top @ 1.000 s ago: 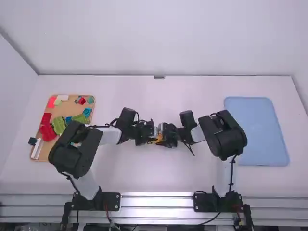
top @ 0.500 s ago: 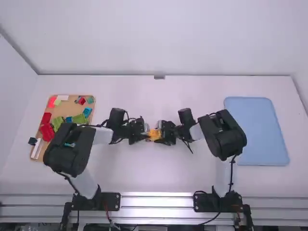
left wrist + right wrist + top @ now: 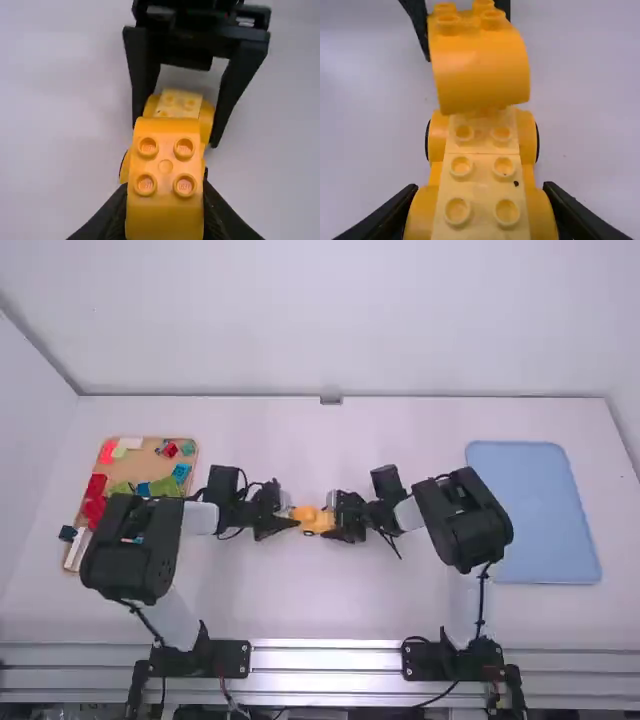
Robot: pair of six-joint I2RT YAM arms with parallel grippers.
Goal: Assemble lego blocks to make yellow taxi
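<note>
Taxi base (image 3: 482, 192), yellow block (image 3: 480, 72), fingers (image 3: 285, 524) clamping both

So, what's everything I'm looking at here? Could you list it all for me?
Rounded block: one, yellow, over the car base's far end from the right arm
Car base: one, yellow, black wheels, mid-table
Tray: one, tan, table's left
Loose blocks: several, some hidden; red, pink, green, blue, teal, white; on the tray
Dark block: one, at the tray's left edge
Mat or tray: one, light blue, table's right
Table: one, white, underneath
Arms: two, black and white, at the near edge
Fingers: two pairs, black; left on the rounded block, right on the car base
</note>
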